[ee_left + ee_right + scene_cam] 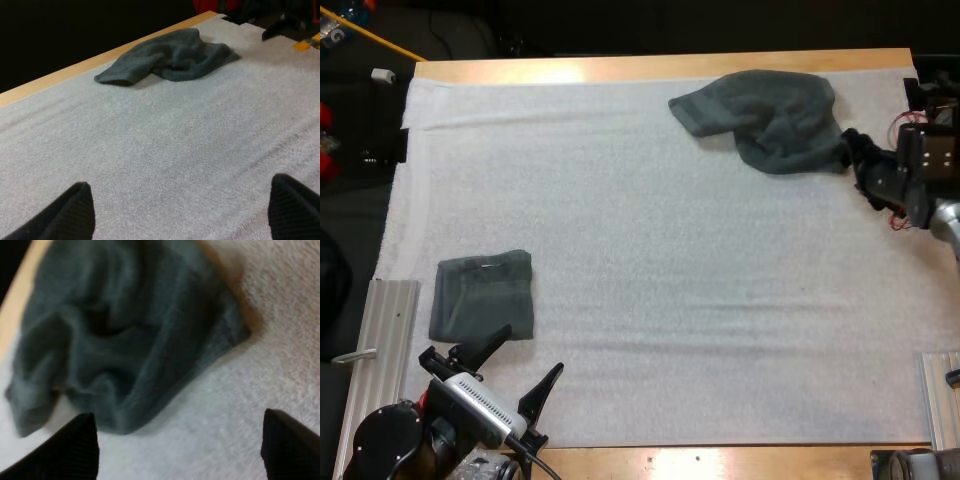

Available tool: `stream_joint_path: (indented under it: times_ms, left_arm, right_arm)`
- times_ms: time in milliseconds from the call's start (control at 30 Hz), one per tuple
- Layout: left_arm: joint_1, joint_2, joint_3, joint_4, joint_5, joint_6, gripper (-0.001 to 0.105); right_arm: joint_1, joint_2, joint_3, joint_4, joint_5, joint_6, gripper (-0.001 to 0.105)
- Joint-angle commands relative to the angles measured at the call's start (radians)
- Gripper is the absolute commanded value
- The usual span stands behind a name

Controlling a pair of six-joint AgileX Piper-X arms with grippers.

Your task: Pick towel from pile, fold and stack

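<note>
Left gripper (532, 350) hovers over the near left part of the white mat (670, 300), its two black fingers spread wide and gripping nothing. One fingertip ends just beside the near edge of the folded towel (482, 295), a flat dark grey-green square lying on the mat close to its left side. In the left wrist view the left gripper (185, 215) shows the same released state, with bare mat (160, 150) between the fingers and the crumpled towel (167, 60) well beyond them, near the table's far edge.

Right gripper (858, 150) sits at the far right, at the right edge of the crumpled towel (765, 115), which lies bunched in soft folds at the mat's far side. From the right wrist, the right gripper (182, 450) is parted and clear of the cloth, the crumpled towel (125, 340) lying just ahead of it.

Ribbed metal rails (380, 340) flank the mat at the near left and right. The wooden table (650, 66) shows as a strip along the far side, with darkness beyond.
</note>
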Motion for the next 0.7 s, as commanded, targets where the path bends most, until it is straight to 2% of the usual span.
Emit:
stream_joint_path:
  times_ms: [0, 100, 333, 667]
  left_arm:
    - [-0.002, 0.003, -0.007, -0.002, 0.009, 0.000, 0.069]
    - [-0.002, 0.003, -0.007, -0.002, 0.009, 0.000, 0.069]
    - [-0.002, 0.003, -0.007, 0.006, 0.009, -0.009, 0.069]
    - [-0.002, 0.003, -0.007, 0.006, 0.009, -0.030, 0.069]
  right_arm:
    - [0.002, 0.020, -0.010, -0.021, -0.004, 0.003, 0.066]
    - [0.002, 0.079, -0.011, -0.069, -0.004, 0.003, 0.066]
    - [0.002, 0.181, -0.011, -0.218, -0.012, 0.070, 0.066]
    - [0.002, 0.257, -0.011, -0.348, -0.009, 0.125, 0.066]
